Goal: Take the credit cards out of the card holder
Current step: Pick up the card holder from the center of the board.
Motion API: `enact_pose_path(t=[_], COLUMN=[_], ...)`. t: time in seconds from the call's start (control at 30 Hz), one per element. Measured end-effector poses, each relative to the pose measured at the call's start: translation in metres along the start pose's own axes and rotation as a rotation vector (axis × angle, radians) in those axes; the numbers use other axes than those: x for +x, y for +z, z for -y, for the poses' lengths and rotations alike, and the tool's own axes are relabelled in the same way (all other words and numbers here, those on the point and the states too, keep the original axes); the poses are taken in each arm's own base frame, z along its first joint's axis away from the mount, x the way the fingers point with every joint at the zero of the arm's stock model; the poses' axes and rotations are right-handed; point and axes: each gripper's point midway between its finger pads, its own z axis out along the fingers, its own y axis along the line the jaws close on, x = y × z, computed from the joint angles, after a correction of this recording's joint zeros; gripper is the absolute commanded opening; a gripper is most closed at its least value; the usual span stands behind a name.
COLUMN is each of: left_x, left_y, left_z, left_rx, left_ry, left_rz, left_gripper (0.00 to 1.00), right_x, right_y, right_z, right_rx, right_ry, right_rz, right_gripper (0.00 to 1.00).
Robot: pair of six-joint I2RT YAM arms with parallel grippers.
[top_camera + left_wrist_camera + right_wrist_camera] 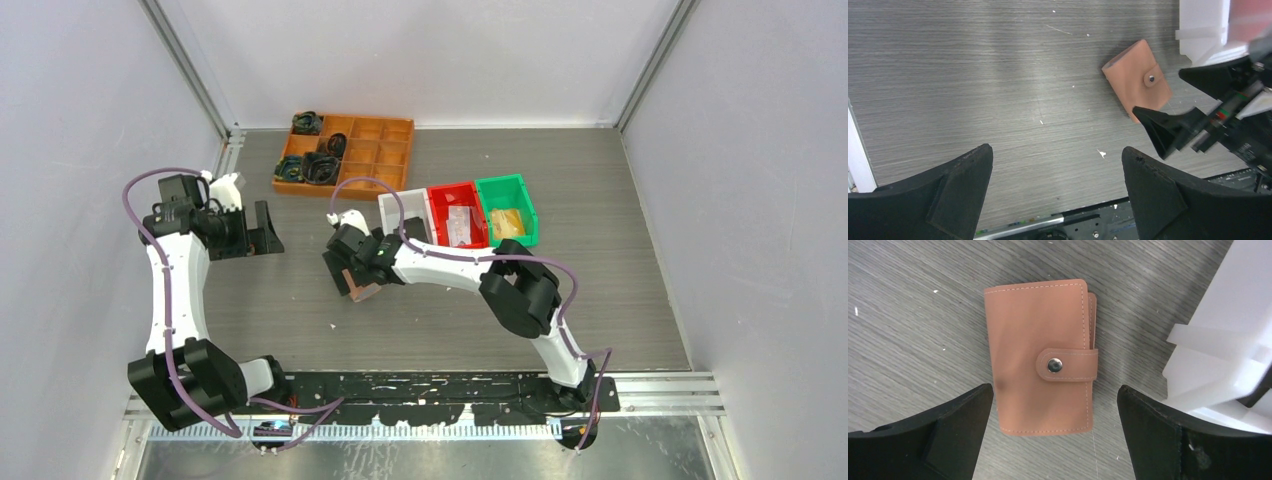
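Right wrist view: card holder [1023, 340] lies snapped shut beside white bin [1220, 335].

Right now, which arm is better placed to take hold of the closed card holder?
Right. The right gripper, open, hangs directly above the card holder, which lies snapped shut on the table. The left gripper, also open, is away to one side of it.

Orange tray [385, 150] – maybe cables [318, 168] inside; red bin [452, 188] beside green bin [500, 182].
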Motion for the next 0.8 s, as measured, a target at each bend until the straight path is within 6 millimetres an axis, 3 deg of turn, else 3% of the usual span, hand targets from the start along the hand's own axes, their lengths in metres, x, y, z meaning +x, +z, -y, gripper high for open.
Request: enact_pose_path(t=[0.3,0.5,0.67,0.8], left_x=[0.001,0.003,0.004,0.004], left_y=[-0.004,-0.004,-0.004,-0.004], left_z=[0.009,0.011,0.012,0.014], left_rx=[0.037,0.049,0.056,0.060], left_ry=[-0.009,-0.014,-0.018,-0.034], left_rz=[-0.006,-0.014,-0.016,-0.016], left_gripper=[1.00,1.00,1.00,1.00], right_x=[0.021,0.021,0.023,0.022], right_y=[0.022,0.023,0.022,0.021], right_z=[-0.003,-0.009,-0.013,-0.016], right_rx=[0.002,-0.003,0.003,0.004], right_ry=[-0.035,-0.053,-0.084,-0.100], right_rz=[-0.055,-0.050,-0.040,-0.011], right_gripper=[0.99,0.99,0.79,0.69])
